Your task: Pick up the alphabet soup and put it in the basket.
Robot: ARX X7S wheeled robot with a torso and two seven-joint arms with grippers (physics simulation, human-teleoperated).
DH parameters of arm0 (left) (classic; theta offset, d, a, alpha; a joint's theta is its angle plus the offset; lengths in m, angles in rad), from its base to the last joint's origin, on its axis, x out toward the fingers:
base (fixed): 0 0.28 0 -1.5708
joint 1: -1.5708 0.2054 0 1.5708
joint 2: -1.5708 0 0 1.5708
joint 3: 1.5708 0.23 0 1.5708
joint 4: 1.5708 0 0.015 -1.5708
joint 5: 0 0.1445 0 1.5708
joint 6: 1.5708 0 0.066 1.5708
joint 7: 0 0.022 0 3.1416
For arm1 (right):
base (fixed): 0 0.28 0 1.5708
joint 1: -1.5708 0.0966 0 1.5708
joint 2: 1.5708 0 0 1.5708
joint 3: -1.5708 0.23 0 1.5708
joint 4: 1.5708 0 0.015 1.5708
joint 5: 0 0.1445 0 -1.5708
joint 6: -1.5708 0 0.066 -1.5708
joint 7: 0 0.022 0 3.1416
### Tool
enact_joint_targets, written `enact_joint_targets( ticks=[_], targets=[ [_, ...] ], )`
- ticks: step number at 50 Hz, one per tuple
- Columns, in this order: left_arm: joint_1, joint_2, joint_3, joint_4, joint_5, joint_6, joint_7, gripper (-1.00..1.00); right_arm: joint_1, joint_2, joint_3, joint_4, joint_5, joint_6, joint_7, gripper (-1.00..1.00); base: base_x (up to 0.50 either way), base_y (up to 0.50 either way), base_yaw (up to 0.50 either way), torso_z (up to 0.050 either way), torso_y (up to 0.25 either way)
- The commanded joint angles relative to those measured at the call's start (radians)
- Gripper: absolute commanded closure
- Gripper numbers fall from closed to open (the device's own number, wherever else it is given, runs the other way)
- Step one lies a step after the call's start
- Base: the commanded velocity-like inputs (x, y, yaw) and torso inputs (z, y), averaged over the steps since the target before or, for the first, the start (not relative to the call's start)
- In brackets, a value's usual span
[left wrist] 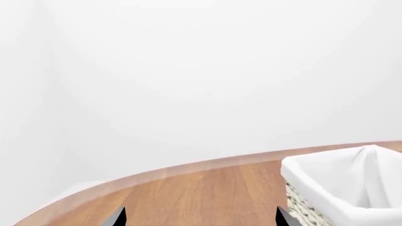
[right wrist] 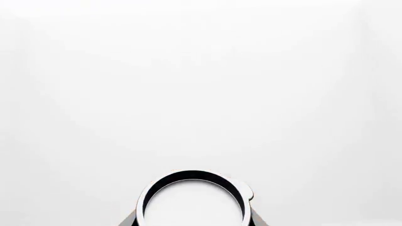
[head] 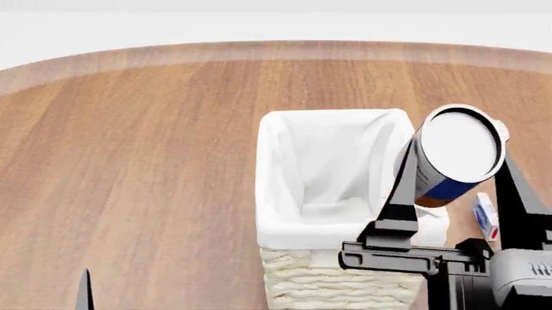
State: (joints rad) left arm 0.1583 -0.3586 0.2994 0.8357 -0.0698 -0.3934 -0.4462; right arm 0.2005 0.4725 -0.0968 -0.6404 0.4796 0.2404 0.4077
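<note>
Alphabet soup (head: 456,150) in right tool (head: 454,169), above basket (head: 332,213) right rim; basket on table (head: 129,168).

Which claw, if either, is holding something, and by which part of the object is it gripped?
The right claw holds the alphabet soup, its fingers clamped on opposite sides of the can's body, lifted beside the basket. The left claw holds nothing.
</note>
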Motion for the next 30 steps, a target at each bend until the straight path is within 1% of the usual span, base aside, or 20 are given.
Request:
enact_joint_targets(
  ticks=[1,3,5,9,12,13,18,20,21,23,27,29,30],
  targets=[
    [-0.001,-0.003,-0.001,-0.003,-0.006,0.001,-0.004,-1.0,0.245,-0.085,-0.144,0.128,-0.06,0.044,-0.055,1.0,0.0,0.0,0.0,0.0,0.0],
    [0.0,-0.004,-0.006,-0.003,-0.011,0.004,-0.004,-1.0,0.281,-0.107,-0.162,0.178,-0.056,0.046,-0.069,1.0,0.0,0.0,0.0,0.0,0.0],
    [0.0,-0.005,-0.005,-0.003,-0.011,0.004,-0.005,-1.0,0.282,-0.107,-0.162,0.179,-0.056,0.046,-0.069,1.0,0.0,0.0,0.0,0.0,0.0],
    [0.001,-0.006,-0.007,-0.002,-0.011,0.004,-0.008,-1.0,0.371,-0.152,-0.198,0.299,-0.067,0.037,-0.103,1.0,0.0,0.0,0.0,0.0,0.0],
    [0.002,-0.008,-0.007,-0.001,-0.013,0.004,-0.009,-1.0,0.383,-0.156,-0.202,0.313,-0.069,0.037,-0.105,1.0,0.0,0.0,0.0,0.0,0.0],
    [0.002,-0.008,-0.011,-0.003,-0.016,0.006,-0.009,-1.0,0.424,-0.175,-0.214,0.355,-0.077,0.044,-0.109,1.0,0.0,0.0,0.0,0.0,0.0],
    [-0.001,-0.009,-0.008,-0.004,-0.016,0.004,-0.011,-1.0,0.471,-0.206,-0.228,0.454,-0.091,0.024,-0.121,1.0,0.0,0.0,0.0,0.0,0.002],
    [-0.001,-0.009,-0.008,-0.004,-0.016,0.004,-0.011,-1.0,0.471,-0.206,-0.229,0.456,-0.091,0.023,-0.121,1.0,0.0,0.0,0.0,0.0,0.0],
    [0.0,-0.01,-0.009,-0.002,-0.017,0.005,-0.011,-1.0,0.504,-0.22,-0.238,0.522,-0.109,0.013,-0.126,1.0,0.0,0.0,0.0,0.0,0.0],
    [0.0,-0.01,-0.011,-0.001,-0.02,0.004,-0.012,-1.0,0.533,-0.234,-0.247,0.582,-0.128,-0.005,-0.132,1.0,0.0,0.0,0.0,0.0,0.0],
    [-0.003,-0.011,-0.01,-0.003,-0.02,0.003,-0.014,-1.0,0.564,-0.249,-0.251,0.649,-0.139,-0.016,-0.133,1.0,0.0,0.0,0.0,0.0,0.0],
    [-0.005,-0.011,-0.009,-0.01,-0.023,0.005,-0.013,-1.0,0.612,-0.27,-0.258,0.746,-0.159,-0.037,-0.139,1.0,0.0,0.0,0.0,0.0,0.005],
    [-0.006,-0.011,-0.009,-0.01,-0.023,0.005,-0.013,-1.0,0.613,-0.27,-0.258,0.749,-0.159,-0.039,-0.139,1.0,0.0,0.0,0.0,0.0,0.0]
  ],
)
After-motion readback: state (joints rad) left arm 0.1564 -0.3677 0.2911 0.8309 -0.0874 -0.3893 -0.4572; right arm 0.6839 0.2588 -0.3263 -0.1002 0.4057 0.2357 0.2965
